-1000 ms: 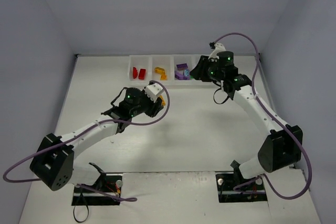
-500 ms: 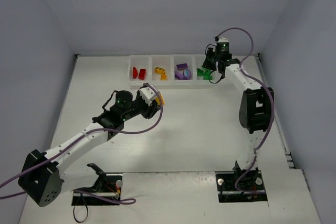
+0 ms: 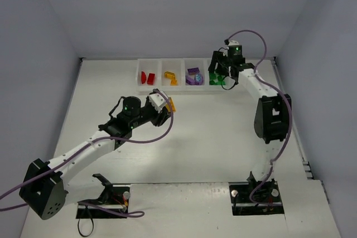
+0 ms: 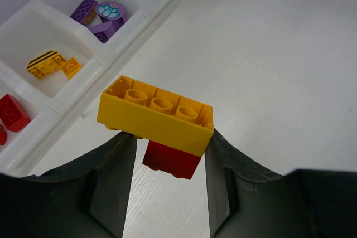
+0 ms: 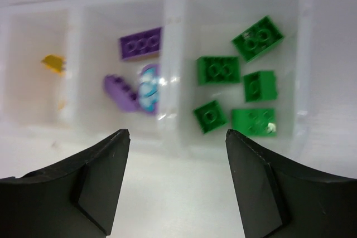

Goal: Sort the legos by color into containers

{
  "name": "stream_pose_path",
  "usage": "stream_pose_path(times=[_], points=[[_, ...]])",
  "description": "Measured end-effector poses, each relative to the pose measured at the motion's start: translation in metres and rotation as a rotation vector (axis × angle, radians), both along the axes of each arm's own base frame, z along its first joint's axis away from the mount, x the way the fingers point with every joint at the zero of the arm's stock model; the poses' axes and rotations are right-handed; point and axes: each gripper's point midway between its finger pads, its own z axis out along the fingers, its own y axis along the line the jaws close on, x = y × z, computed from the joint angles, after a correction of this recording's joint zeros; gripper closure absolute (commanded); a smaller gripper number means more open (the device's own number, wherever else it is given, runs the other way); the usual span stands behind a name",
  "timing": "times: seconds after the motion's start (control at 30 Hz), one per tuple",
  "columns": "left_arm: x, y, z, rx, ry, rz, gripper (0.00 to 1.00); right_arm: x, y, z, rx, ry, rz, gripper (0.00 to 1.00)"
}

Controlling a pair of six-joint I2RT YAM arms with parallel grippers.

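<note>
Four white bins [image 3: 183, 61] stand joined in one row along the far edge of the desk [image 3: 223, 137], about midway between the far corners.

- **Bin nearest the far-right corner:** five green bricks [image 5: 218, 69].
- **Next bin:** three pieces, namely a flat purple brick [image 5: 140, 43], a curved purple piece [image 5: 120, 91] and a round piece with a flower print [image 5: 149, 90].
- **Third bin:** two yellow pieces, one with black stripes [image 4: 44, 64] and one plain [image 4: 71, 67].
- **Bin nearest the far-left corner:** two red bricks [image 3: 147, 77].

The left gripper [image 4: 170, 140] is clamped on a clump of two joined bricks, one yellow brick [image 4: 156, 112] sitting on one red brick [image 4: 172, 160], with a finger on either side. It hangs above the desk on the near side of the row, apart from it and roughly in front of the bin with the yellow pieces.

The right gripper [image 5: 177, 137] hangs over the row with its fingers spread wide apart. It is above the wall that divides the purple pieces from the green bricks.

Grey walls [image 3: 167, 15] rise at the left, far and right edges of the desk. A strip of desk runs from each end of the row to the side edges. A broad stretch of white desk lies between the two arms, from the row to the near edge. The right arm runs close along the right edge, and the left arm crosses from the near-left corner toward the middle.
</note>
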Motion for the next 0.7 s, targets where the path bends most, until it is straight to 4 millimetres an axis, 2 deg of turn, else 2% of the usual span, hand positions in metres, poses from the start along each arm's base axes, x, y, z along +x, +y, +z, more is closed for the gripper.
stream_pose_path(times=[0.1,0.2,0.3,0.37,0.43,0.5,0.7], points=[[0.002,-0.001,-0.001,0.006,-0.013,-0.004,1.0,-0.034,0.022,0.03,0.064,-0.016,0.07,0.34],[0.004,-0.001,-0.005,0.017,-0.017,-0.007,1.0,-0.077,0.063,0.075,0.139,-0.069,0.188,0.34],[0.005,-0.002,-0.009,0.029,-0.017,-0.01,1.0,-0.127,0.111,0.121,0.23,-0.131,0.333,0.34],[0.006,-0.002,-0.011,0.035,-0.018,-0.011,1.0,-0.161,0.138,0.138,0.289,-0.143,0.422,0.34],[0.007,-0.002,-0.011,0.037,-0.02,-0.011,1.0,-0.188,0.156,0.145,0.335,-0.135,0.479,0.34],[0.007,-0.002,-0.01,0.036,-0.025,-0.012,1.0,-0.206,0.166,0.139,0.36,-0.104,0.503,0.34],[0.008,-0.003,-0.009,0.033,-0.031,-0.009,1.0,-0.235,0.188,0.11,0.376,0.0,0.536,0.34]])
